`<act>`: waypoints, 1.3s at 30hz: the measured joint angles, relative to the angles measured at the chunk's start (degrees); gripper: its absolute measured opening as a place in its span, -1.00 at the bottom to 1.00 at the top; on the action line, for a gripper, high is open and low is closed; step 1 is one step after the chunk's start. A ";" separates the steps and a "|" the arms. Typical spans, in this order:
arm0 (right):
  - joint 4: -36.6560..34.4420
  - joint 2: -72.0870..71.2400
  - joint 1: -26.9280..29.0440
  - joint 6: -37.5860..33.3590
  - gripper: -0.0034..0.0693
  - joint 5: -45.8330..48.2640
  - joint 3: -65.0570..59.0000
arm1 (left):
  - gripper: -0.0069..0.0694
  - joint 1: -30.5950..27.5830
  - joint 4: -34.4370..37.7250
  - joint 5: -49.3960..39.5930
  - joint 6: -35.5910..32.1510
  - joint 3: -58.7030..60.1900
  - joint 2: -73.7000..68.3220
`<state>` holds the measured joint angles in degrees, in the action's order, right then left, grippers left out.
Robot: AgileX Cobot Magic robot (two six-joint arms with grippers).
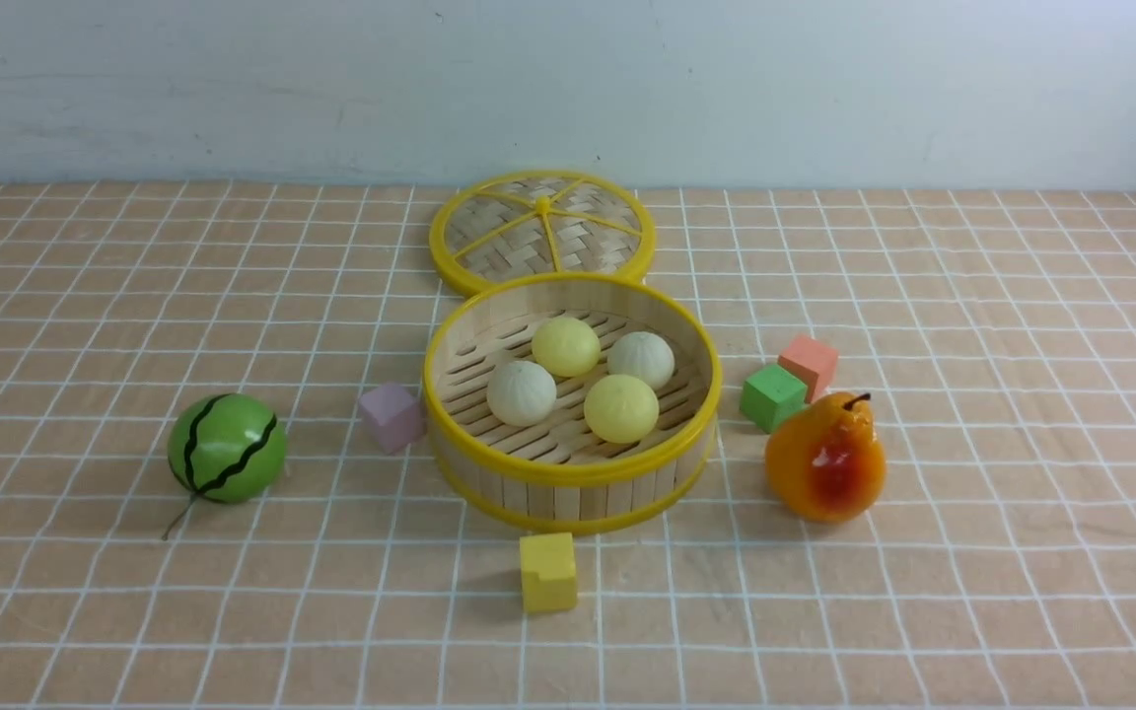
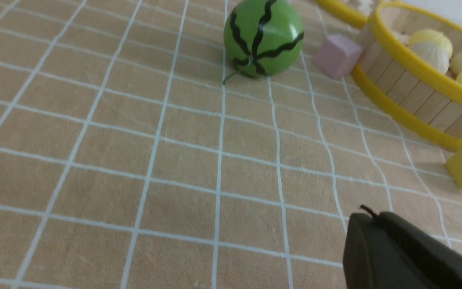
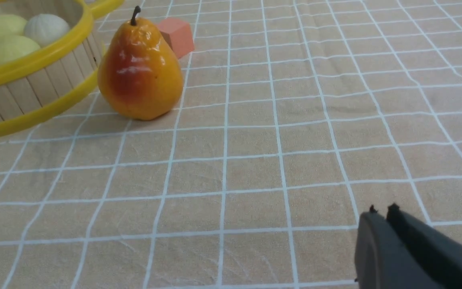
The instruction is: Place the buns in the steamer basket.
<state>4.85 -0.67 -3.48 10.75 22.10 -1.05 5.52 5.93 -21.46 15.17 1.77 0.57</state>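
Note:
The steamer basket [image 1: 568, 473] stands at the table's middle. Inside it lie all the buns: two pale yellow ones [image 1: 566, 346] [image 1: 621, 407] and two off-white ones [image 1: 522, 392] [image 1: 641, 359]. The basket also shows in the left wrist view [image 2: 411, 94] and the right wrist view [image 3: 26, 96], with buns visible inside. Neither arm shows in the front view. My left gripper [image 2: 373, 216] is shut and empty, well above bare cloth, well short of the basket. My right gripper [image 3: 381, 210] is shut and empty over bare cloth, away from the pear.
The woven disc lid [image 1: 541, 230] lies behind the basket. A green watermelon ball [image 1: 227, 449] sits to the left, a pear [image 1: 824, 459] to the right. Cubes stand around the basket: pink [image 1: 391, 416], yellow [image 1: 547, 572], green [image 1: 772, 396], orange [image 1: 809, 365].

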 joint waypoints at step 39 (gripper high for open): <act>0.00 0.00 0.00 -0.05 -0.67 0.00 0.00 | -0.85 0.00 0.05 -0.07 0.80 0.00 0.00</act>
<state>4.85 -0.67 -3.48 10.70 22.10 -1.05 5.52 5.98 -21.53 15.97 1.77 0.57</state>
